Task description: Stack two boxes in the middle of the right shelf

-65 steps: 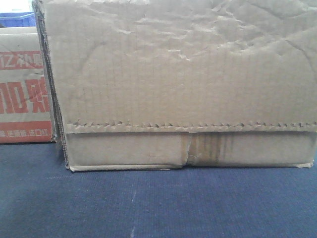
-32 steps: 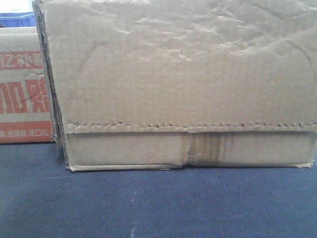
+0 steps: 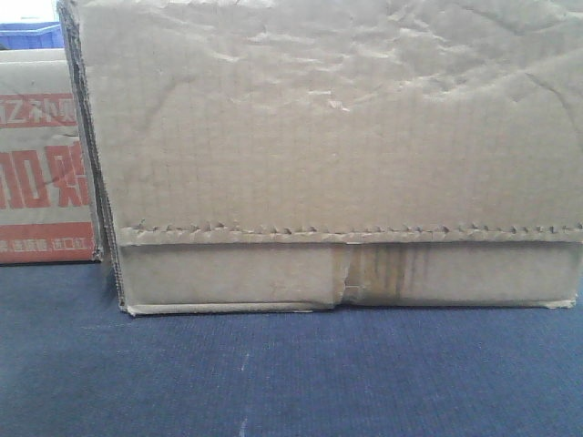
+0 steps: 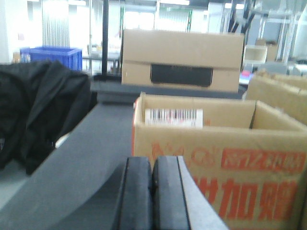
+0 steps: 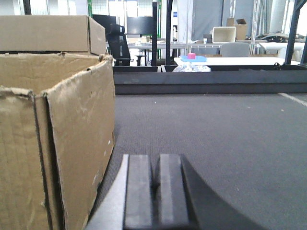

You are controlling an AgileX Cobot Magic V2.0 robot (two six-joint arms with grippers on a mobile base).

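A large plain brown box (image 3: 328, 137) with a wrinkled face, a serrated flap edge and a taped seam fills the front view. It stands on a dark blue mat (image 3: 291, 373). In the right wrist view this box (image 5: 72, 134) stands just left of my right gripper (image 5: 153, 177), which is shut on nothing and low over the grey mat. A second plain brown box (image 5: 48, 32) shows behind it. My left gripper (image 4: 152, 165) is shut and empty, close to a red-printed carton (image 4: 216, 158). The shelf is out of view.
The open red-printed carton (image 3: 41, 173) sits left of the big box, with a blue bin (image 3: 32, 35) behind it. A closed brown carton with a dark cutout (image 4: 182, 48), a black garment (image 4: 38, 105) and a blue bin (image 4: 53, 55) show in the left wrist view.
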